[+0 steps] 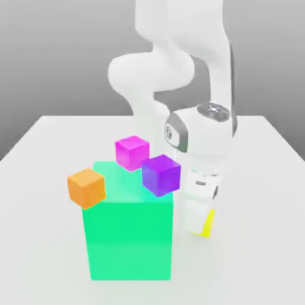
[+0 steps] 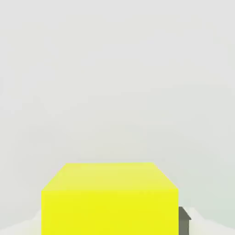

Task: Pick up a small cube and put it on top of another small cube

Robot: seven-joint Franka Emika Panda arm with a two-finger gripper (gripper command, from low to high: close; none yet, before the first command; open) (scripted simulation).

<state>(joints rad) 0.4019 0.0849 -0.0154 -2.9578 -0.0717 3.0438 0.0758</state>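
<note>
One yellow cube (image 2: 110,211), grasped by the pincer (image 1: 200,225), near a big green block (image 1: 130,238)

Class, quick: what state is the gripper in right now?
Gripper: down at the yellow cube; whether it is open or shut on it cannot be told.

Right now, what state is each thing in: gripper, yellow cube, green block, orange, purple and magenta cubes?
Gripper: closed on the yellow cube.
Yellow cube: gripped, not stacked.
Green block: standing on the table.
Orange cube, purple cube, magenta cube: not held, apart from each other.
</note>
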